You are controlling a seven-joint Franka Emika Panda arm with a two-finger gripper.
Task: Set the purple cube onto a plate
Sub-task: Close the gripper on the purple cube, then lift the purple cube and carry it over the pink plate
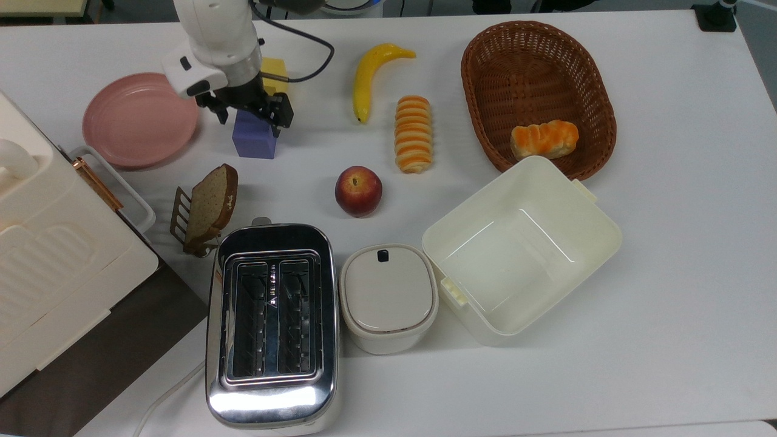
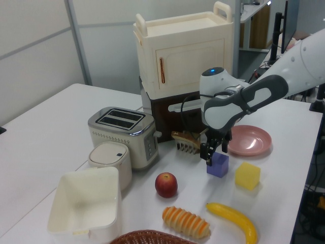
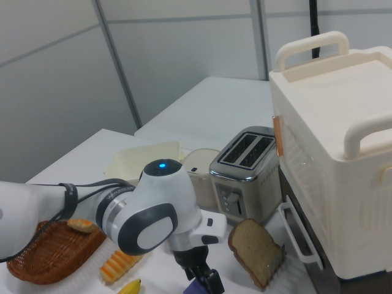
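End effector (image 1: 250, 114): I see it low over the purple cube (image 1: 254, 139), its 2 fingers spread apart, 1 on each side of the cube's top, not clenched on it.
Purple cube: resting on the white bench (image 1: 668, 334), just right of the plate (image 1: 136, 121) in the top view, apart from its rim.
Plate: pink, bare, near the top view's left edge.
Yellow cube (image 2: 248, 176): close beside the purple cube, to its right in the left view.
Bread slice (image 1: 210, 205): in a rack, nearer than the purple cube in the top view.
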